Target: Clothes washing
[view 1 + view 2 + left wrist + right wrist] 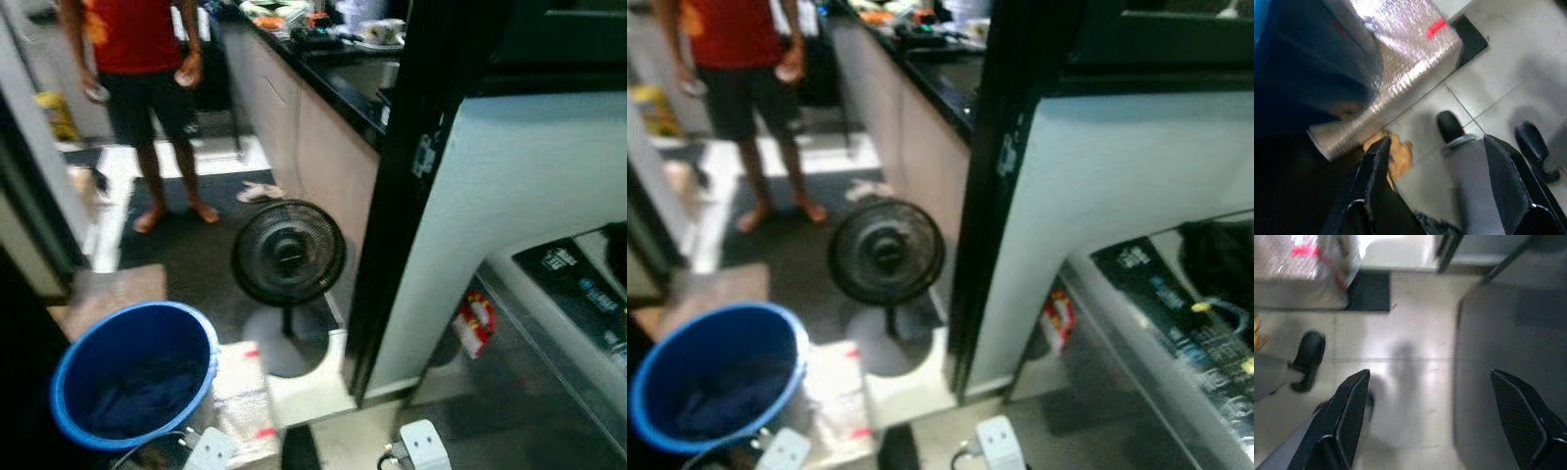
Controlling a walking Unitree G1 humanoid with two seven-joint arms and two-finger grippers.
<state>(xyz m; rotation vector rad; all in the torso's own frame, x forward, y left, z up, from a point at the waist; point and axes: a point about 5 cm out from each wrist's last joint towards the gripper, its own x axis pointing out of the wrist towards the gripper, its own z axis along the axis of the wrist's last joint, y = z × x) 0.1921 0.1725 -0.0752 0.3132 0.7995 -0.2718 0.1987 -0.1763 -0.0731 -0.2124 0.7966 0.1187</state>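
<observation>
Laundry [142, 401], a dark blue heap, lies at the bottom of the blue bucket [69, 367] in the lower left of our head view. Just right of the bucket stands a silvery foil-wrapped box [240, 397] with red tape marks. Our left gripper [1435, 191] hangs low over the pale floor tiles [1415, 323], its fingers [1374, 169] spread wide and holding nothing; beyond them we see the foil box and a small orange scrap [1398, 154] on the floor. Our right gripper [1425, 418] also hangs over the tiles, fingers wide apart and empty. At the lower right edge of the head view sits the washing machine [578, 294], its dark control panel showing. Farther off, near the centre, a black fan [287, 257] stands on the floor beside the counter [333, 73]. In the upper left, a person [147, 88] in a red shirt and dark shorts stands barefoot.
</observation>
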